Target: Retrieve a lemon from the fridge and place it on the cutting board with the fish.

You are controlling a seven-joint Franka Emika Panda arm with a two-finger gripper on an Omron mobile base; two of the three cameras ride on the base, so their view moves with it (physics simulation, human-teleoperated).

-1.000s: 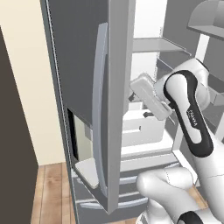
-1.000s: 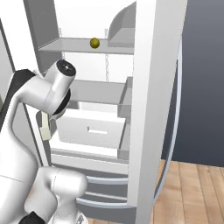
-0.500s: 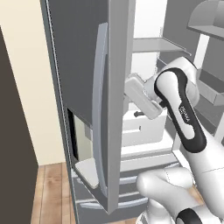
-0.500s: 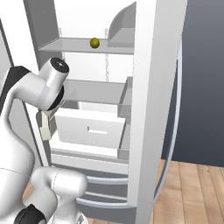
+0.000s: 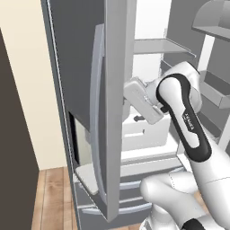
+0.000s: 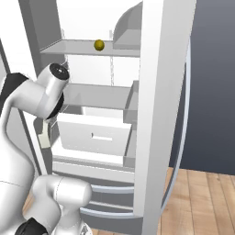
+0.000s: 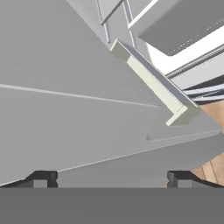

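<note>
The lemon [image 6: 98,44], small and dull yellow, sits on an upper white shelf [image 6: 82,47] inside the open fridge [image 6: 110,137]. My gripper [image 7: 111,179] is open, its two dark fingertips [image 7: 41,178] standing far apart with nothing between them. It faces the grey inner side of the left fridge door [image 5: 112,112] at close range. In the left base view my white hand [image 5: 143,102] is next to that door's edge, at mid-shelf height and well below the lemon. The cutting board and the fish are out of view.
Both fridge doors stand open; the right door [image 6: 160,114] juts out toward me. A white drawer [image 6: 94,135] sits under the middle shelf, with grey bottom drawers [image 6: 105,202] below. A beige strip [image 7: 151,85] runs along the door. Wooden floor [image 6: 202,197] lies to the right.
The arm has swung left, carrying the hand closer to the left door's edge. The jaws have stayed wide apart. The lemon has not moved.
</note>
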